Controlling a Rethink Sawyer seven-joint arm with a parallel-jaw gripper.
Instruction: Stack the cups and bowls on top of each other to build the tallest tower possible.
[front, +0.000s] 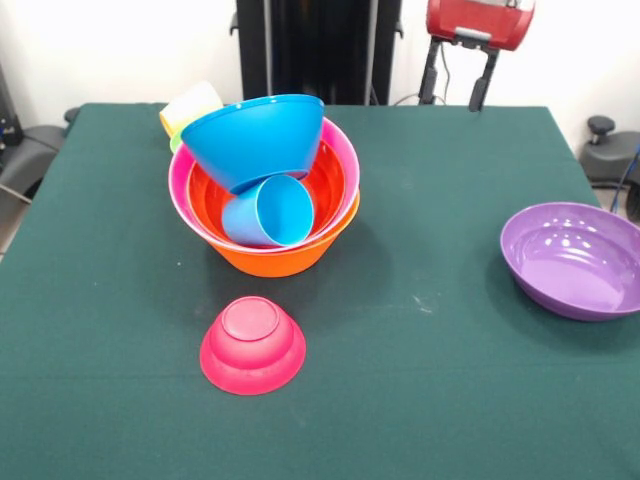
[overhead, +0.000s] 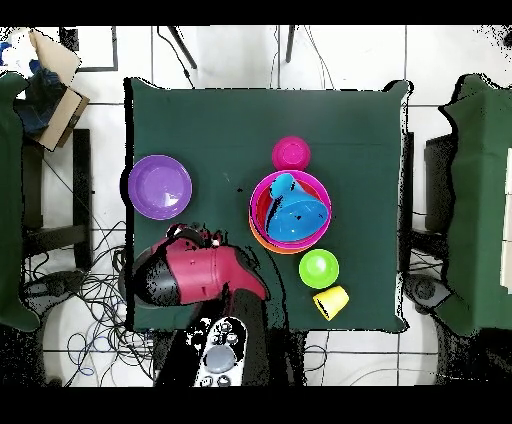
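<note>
The tower (front: 265, 190) has a large orange bowl (front: 275, 260) as base, holding a pink bowl (front: 182, 185) and a red-orange bowl (front: 335, 180). A blue bowl (front: 255, 135) lies tilted on top. The light blue cup (front: 268, 212) lies on its side inside. The yellow-orange cup (front: 190, 105) lies behind the tower beside a green bowl (overhead: 319, 268). A magenta bowl (front: 253, 343) sits upside down in front. A purple bowl (front: 572, 258) stands upright at the right. My gripper (front: 454, 100) is open and empty, high over the table's far edge. The teal bowl is hidden.
The green table (front: 420, 380) ends close behind the yellow-orange cup. My arm (overhead: 205, 272) hangs over the robot's side of the table next to the purple bowl (overhead: 160, 185). Chairs and cables stand around the table.
</note>
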